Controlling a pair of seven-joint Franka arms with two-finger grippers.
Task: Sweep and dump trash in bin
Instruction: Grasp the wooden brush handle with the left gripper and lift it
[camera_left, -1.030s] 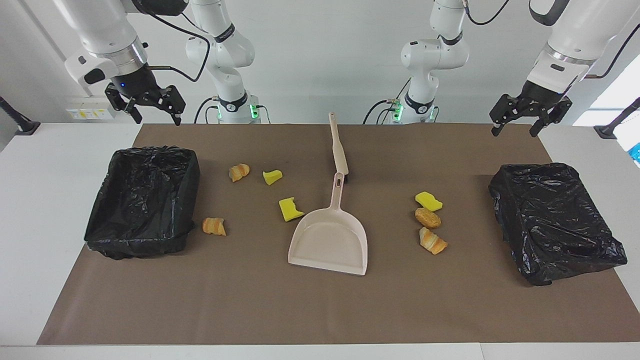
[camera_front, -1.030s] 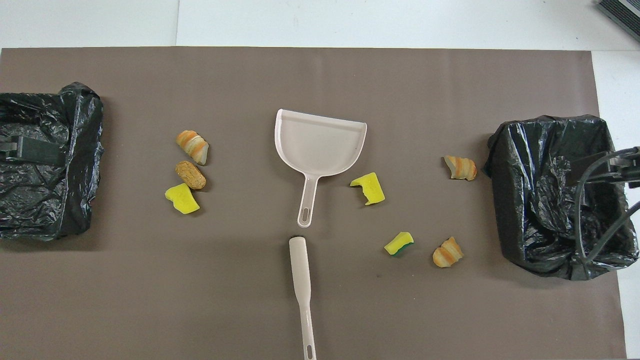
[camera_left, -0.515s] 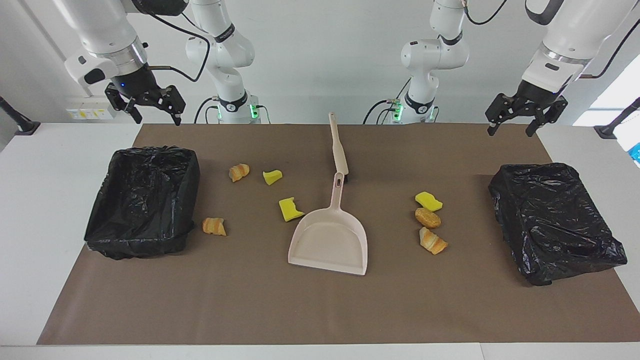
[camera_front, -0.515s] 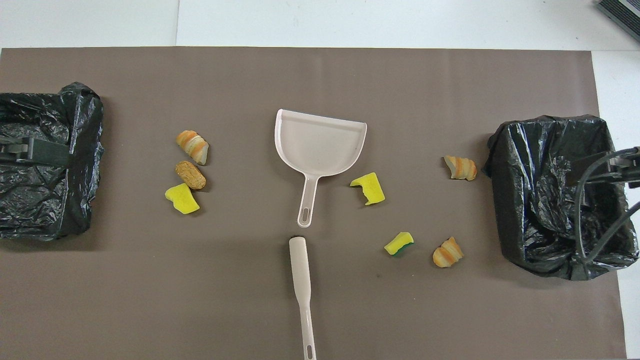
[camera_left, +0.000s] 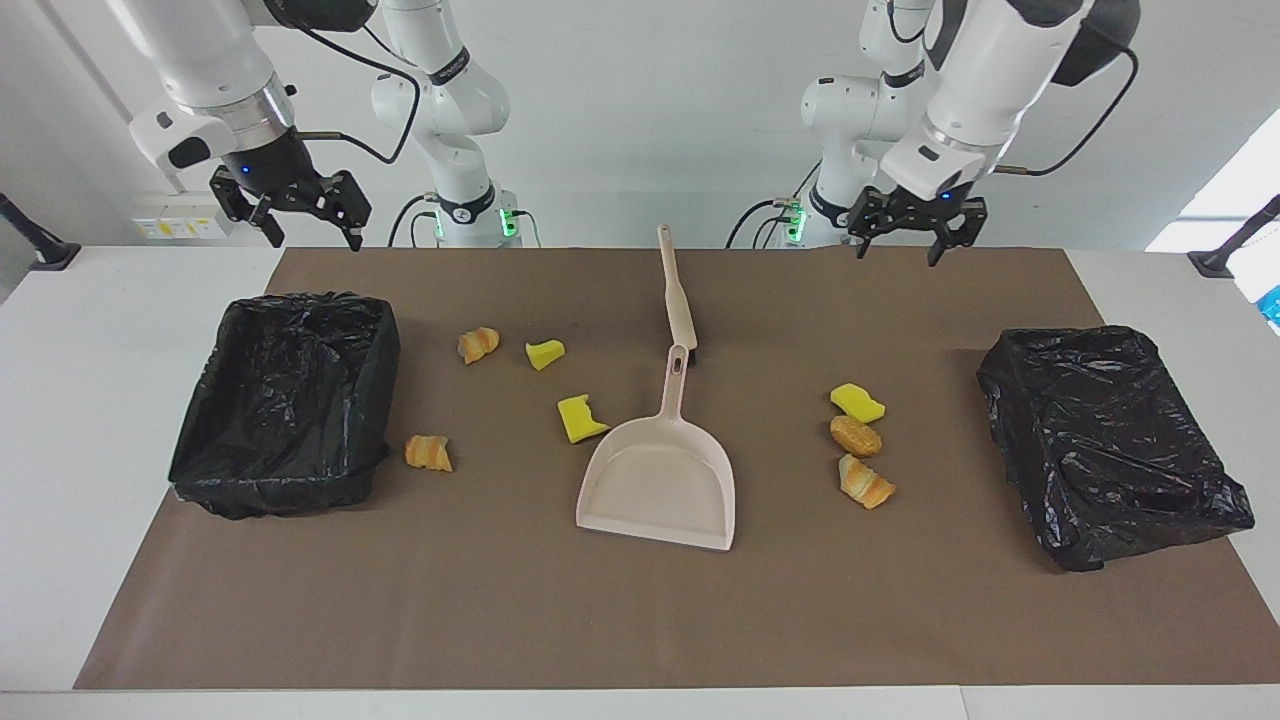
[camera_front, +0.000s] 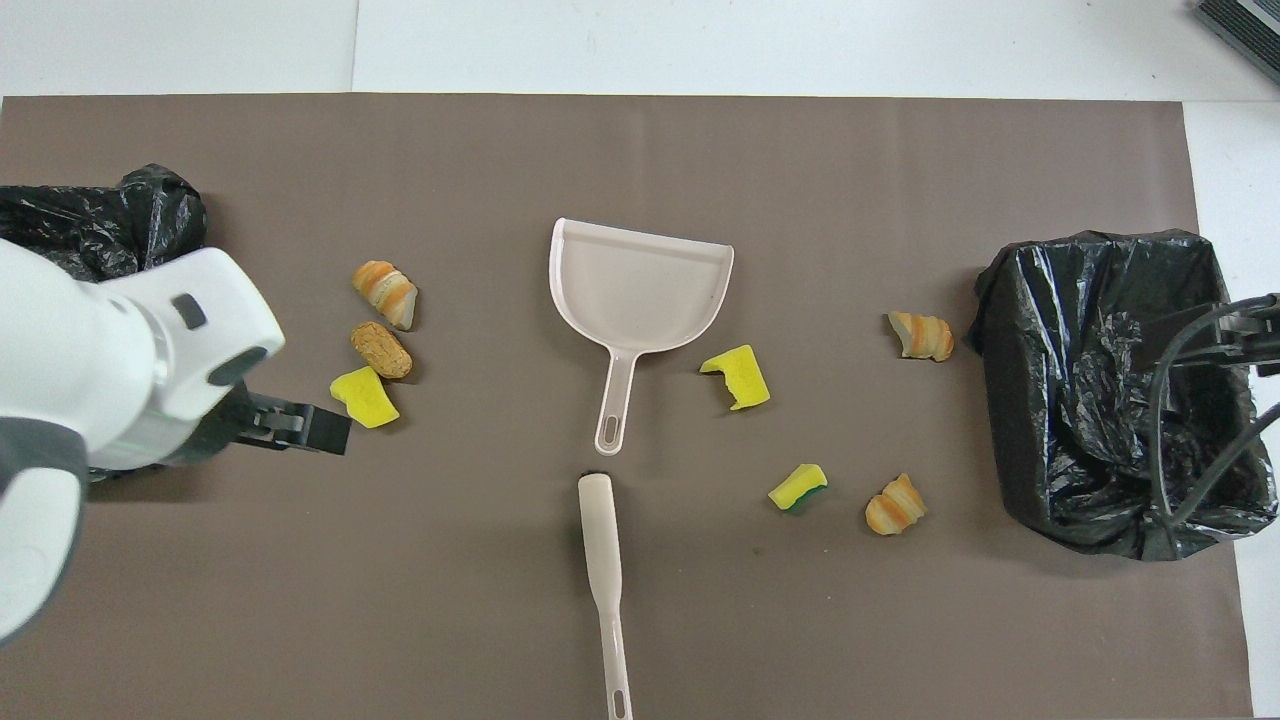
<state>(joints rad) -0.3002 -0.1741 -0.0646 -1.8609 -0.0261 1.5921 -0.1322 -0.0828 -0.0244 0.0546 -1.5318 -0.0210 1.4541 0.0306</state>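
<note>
Trash lies on the brown mat in two groups. A sponge piece (camera_left: 857, 402), a bread chunk (camera_left: 856, 436) and a croissant piece (camera_left: 865, 482) lie toward the left arm's end. Two sponge pieces (camera_left: 545, 353) (camera_left: 580, 418) and two croissant pieces (camera_left: 478, 344) (camera_left: 428, 452) lie toward the right arm's end. Between the groups sits a beige dustpan (camera_left: 660, 480), and a brush (camera_left: 678, 290) lies nearer to the robots. My left gripper (camera_left: 897, 250) hangs open and empty over the mat near the left trash group. My right gripper (camera_left: 315, 240) waits open above the black-lined bin (camera_left: 285, 400).
A second black-lined bin (camera_left: 1110, 440) stands at the left arm's end of the mat. In the overhead view the left arm's white wrist (camera_front: 150, 360) covers part of it. White table borders the mat (camera_left: 500, 600) on all sides.
The left arm has swung from beside its bin toward the middle of the table and now hangs over the mat near the left trash group. The right arm, the tools and the trash have not moved.
</note>
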